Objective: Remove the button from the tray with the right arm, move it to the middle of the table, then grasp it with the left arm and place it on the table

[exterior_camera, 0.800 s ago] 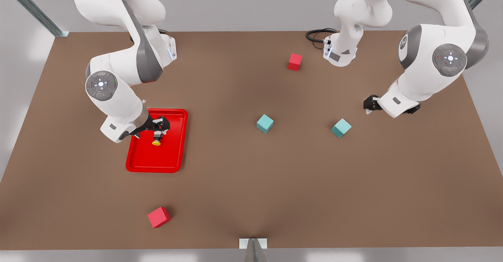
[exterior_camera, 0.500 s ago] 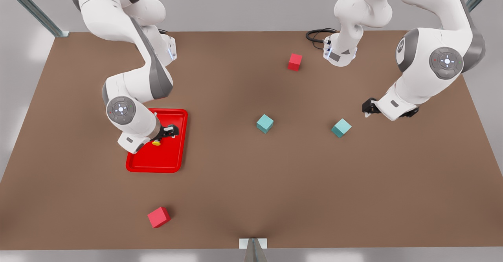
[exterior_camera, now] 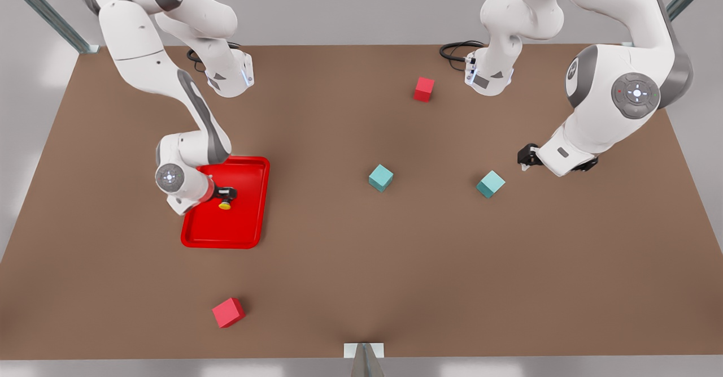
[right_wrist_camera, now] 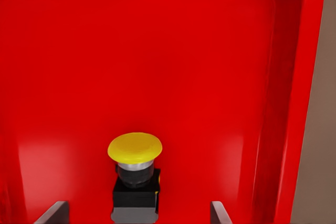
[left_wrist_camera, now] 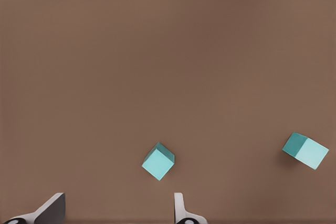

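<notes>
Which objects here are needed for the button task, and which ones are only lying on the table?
Needed: button, tray, right gripper, left gripper, table.
Lying about: two teal cubes, two red cubes.

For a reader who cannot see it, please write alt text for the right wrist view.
The right gripper, fingers open, hovers above the red tray, with the button below its fingertips and not yet clamped. The button lies on its side on the tray floor, yellow cap on a black body. A strip of the brown table shows beyond the tray's rim.
</notes>
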